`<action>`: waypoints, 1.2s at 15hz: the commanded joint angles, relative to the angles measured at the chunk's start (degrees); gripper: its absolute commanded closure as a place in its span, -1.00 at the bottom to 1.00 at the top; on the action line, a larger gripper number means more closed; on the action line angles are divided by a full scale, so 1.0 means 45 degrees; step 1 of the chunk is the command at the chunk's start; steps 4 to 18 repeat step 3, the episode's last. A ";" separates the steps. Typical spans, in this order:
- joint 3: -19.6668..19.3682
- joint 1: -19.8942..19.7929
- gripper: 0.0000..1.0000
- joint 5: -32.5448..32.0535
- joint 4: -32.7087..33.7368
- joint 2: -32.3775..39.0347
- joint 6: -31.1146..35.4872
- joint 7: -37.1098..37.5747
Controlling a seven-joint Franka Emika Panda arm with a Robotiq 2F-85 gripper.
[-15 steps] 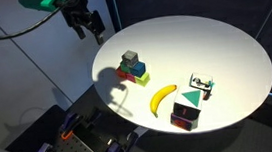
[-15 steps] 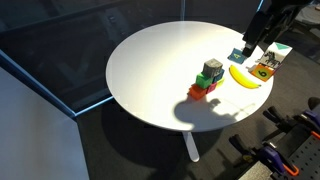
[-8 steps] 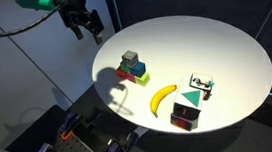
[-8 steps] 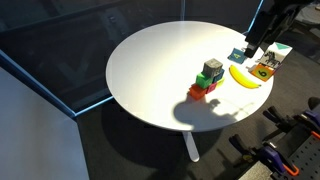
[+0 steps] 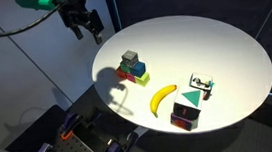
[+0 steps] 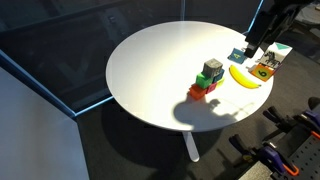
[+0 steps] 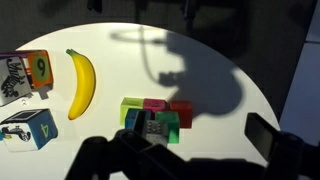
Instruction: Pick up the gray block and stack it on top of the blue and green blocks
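The gray block [image 5: 129, 58] sits on top of the blue block [image 5: 139, 70] and the green block [image 5: 126, 70], in a cluster near the table's edge. The stack also shows in an exterior view [image 6: 212, 68]. In the wrist view the gray block [image 7: 152, 128] rests on the blue block [image 7: 134, 121] and the green block [image 7: 168, 128]. My gripper [image 5: 93, 26] is open and empty. It hangs high above the table rim, well away from the stack, and appears in both exterior views [image 6: 256, 42]. Its dark fingers frame the wrist view [image 7: 185, 152].
Red [image 7: 182, 112], pink [image 7: 155, 104] and yellow [image 7: 130, 104] blocks lie at the bottom of the stack. A banana [image 5: 160, 100] lies mid-table. Near the table's edge are a dark box with a green triangle [image 5: 187, 111] and a small white-and-black toy block [image 5: 201, 84]. The table [image 5: 214, 48] is round and white.
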 commanded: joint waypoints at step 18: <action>0.0100 -0.0102 -1.00 0.0048 0.0016 -0.0002 -0.0026 -0.0039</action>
